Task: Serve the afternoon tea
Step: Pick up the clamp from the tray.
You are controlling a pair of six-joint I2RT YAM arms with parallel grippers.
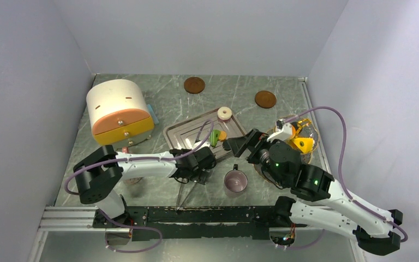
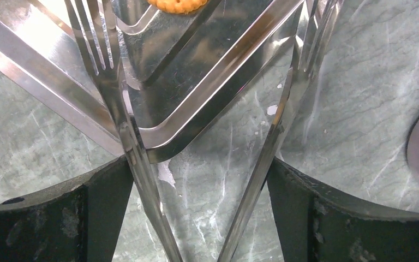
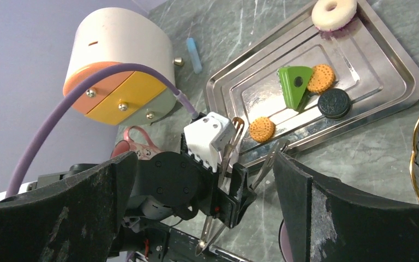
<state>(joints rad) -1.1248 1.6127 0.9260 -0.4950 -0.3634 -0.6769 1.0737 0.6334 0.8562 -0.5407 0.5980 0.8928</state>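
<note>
My left gripper is shut on steel tongs, its pads pressing both arms. The tongs' tips spread over the near corner of the steel tray, one above the tray and one above the table, pointing at an orange biscuit. The tray also carries a second orange biscuit, a black cookie, a green wedge and a cream ring. A pinkish-grey mug stands just right of the left gripper. My right gripper hovers open and empty, facing the left one.
A white box with orange and yellow drawers stands at the back left, a pink cup near it. Two brown coasters lie at the back. A gold-rimmed glass dish sits to the right under the right arm.
</note>
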